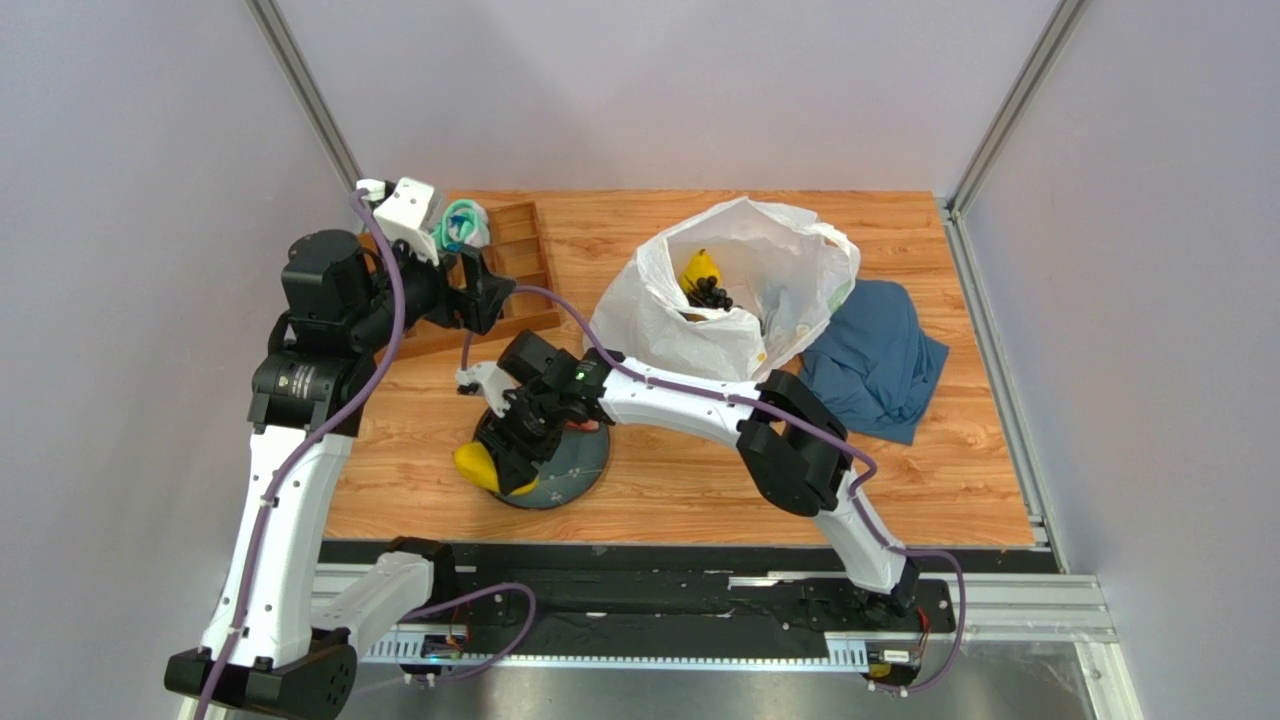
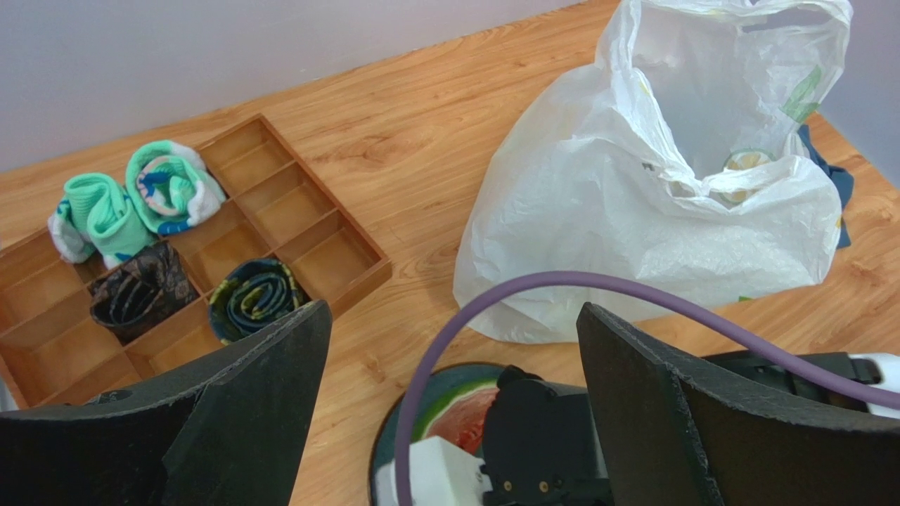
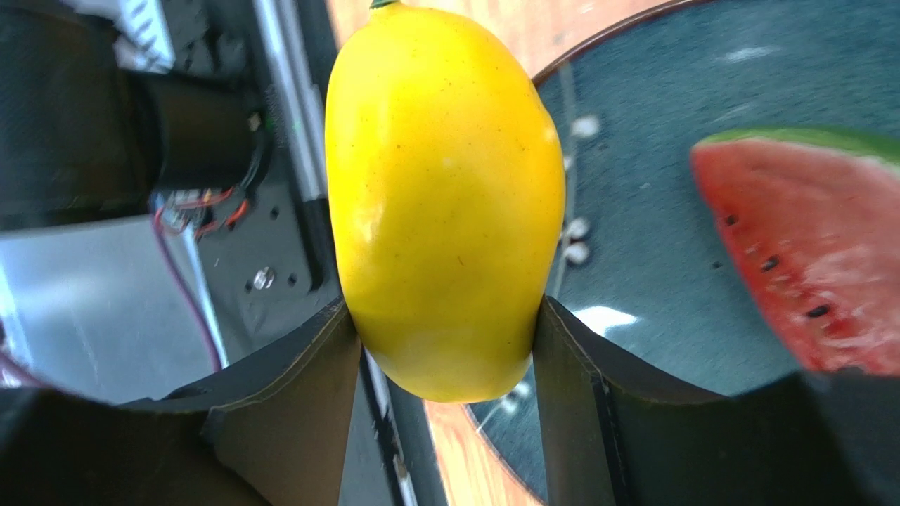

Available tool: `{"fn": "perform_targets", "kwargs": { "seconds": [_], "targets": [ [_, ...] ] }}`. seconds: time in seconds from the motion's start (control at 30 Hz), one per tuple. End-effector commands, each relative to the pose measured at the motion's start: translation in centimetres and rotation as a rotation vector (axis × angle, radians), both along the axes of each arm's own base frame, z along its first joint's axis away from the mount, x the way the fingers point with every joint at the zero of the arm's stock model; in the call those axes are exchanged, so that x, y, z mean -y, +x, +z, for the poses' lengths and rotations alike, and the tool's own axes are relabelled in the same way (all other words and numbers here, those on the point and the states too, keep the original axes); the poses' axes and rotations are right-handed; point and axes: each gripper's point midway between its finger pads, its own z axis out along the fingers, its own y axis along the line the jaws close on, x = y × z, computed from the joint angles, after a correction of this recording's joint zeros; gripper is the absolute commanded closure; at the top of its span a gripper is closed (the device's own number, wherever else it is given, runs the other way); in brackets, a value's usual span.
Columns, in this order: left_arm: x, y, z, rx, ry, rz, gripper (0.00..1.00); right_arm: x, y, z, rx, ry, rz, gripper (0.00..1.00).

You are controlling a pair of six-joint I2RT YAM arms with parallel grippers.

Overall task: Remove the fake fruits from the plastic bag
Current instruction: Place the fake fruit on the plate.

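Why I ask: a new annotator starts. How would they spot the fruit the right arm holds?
On the table, find the dark round plate at the front edge. At its left rim the right gripper pinches a yellow mango; its neighbour is a red watermelon slice.

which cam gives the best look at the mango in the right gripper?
Right wrist: mango fills the frame, clamped in the right gripper. Top external shows only a yellow sliver beside that gripper. Left wrist: not visible.
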Motion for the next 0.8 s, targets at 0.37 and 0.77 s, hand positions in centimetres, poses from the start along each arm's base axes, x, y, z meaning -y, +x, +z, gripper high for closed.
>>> {"fn": "perform_targets", "kwargs": {
  "seconds": [0.37, 0.77],
  "targets": [
    [1.2, -0.6, 0.5, -0.007, -0.087, -0.054, 0.05, -2.6, 2.0, -1.8, -0.019, -0.013, -0.124, 0.31],
    [0.9, 0.4, 1.9, 0.012, -0.117, -0.010, 0.05, 2.7, 5.4, 14.6, 0.074, 0.252, -0.157, 0.00]
  ]
}}
